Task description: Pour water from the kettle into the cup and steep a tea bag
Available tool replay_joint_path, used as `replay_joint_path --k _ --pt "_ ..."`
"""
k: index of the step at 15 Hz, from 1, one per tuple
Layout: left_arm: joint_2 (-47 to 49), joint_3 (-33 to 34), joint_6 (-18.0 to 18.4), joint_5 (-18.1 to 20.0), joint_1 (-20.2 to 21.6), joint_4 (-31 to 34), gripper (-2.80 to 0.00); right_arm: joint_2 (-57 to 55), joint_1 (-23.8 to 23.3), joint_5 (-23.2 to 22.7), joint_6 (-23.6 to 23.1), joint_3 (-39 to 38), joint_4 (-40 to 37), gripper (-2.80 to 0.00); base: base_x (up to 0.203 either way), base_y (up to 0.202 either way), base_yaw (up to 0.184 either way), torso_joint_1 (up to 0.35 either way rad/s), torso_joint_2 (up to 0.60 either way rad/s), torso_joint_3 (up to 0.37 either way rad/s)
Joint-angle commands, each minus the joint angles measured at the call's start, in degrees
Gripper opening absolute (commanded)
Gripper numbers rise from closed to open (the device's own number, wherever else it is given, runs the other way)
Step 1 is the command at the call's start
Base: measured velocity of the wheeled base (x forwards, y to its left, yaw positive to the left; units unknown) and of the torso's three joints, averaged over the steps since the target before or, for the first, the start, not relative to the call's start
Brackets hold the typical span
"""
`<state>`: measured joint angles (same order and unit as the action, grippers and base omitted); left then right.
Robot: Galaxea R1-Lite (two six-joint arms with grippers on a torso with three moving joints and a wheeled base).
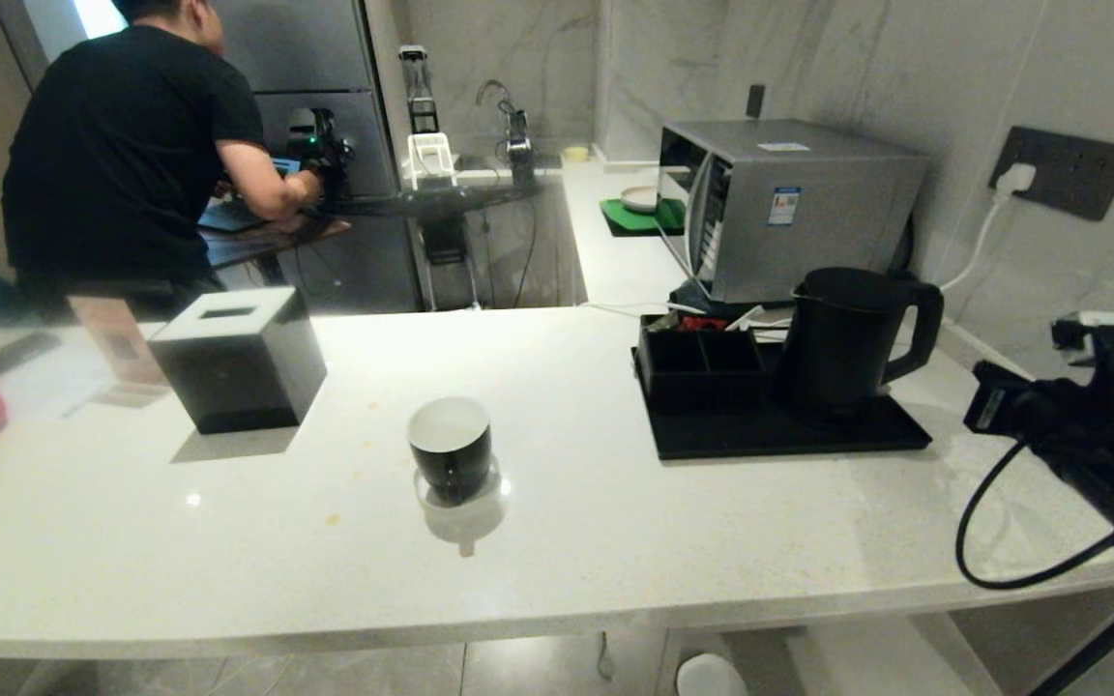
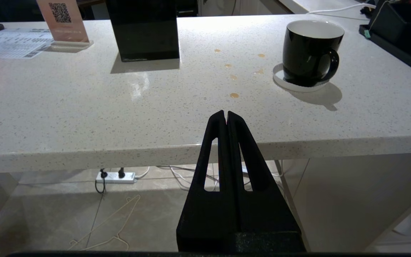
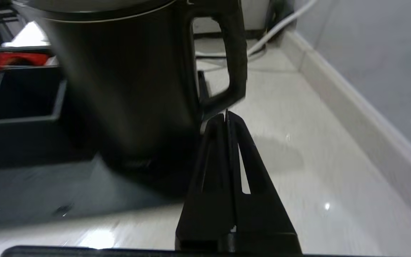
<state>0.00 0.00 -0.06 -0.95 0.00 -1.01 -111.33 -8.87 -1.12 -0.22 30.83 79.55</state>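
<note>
1. Right wrist view shows the right gripper point(image 3: 226, 113) with fingers pressed together, empty, its tips just below the foot of the kettle point(image 3: 127, 82) handle.
2. That handle loop runs upright, on the side of the kettle facing this gripper, so the right arm is the nearer one.
3. On the head view the kettle point(image 1: 852, 338) stands upright on a black tray point(image 1: 779, 435), handle toward the right arm, well apart from the cup point(image 1: 451, 449).
4. Left gripper point(image 2: 226, 116) hangs closed and empty before the counter edge.
</note>
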Motion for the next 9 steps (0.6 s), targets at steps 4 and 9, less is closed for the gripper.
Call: replay_joint_path --k 4,9 --pt "0.1 0.0 0.0 0.0 0.0 0.0 -2.8 -7.9 -0.2 0.3 -1.1 8.8 0.4 0.0 0.0 0.0 0.0 0.0 0.0 0.0" --pt "0.1 0.0 0.0 0.0 0.0 0.0 -2.8 -8.4 -0.7 1.1 -1.1 11.9 0.9 0.0 0.0 0.0 0.0 0.0 0.0 0.0"
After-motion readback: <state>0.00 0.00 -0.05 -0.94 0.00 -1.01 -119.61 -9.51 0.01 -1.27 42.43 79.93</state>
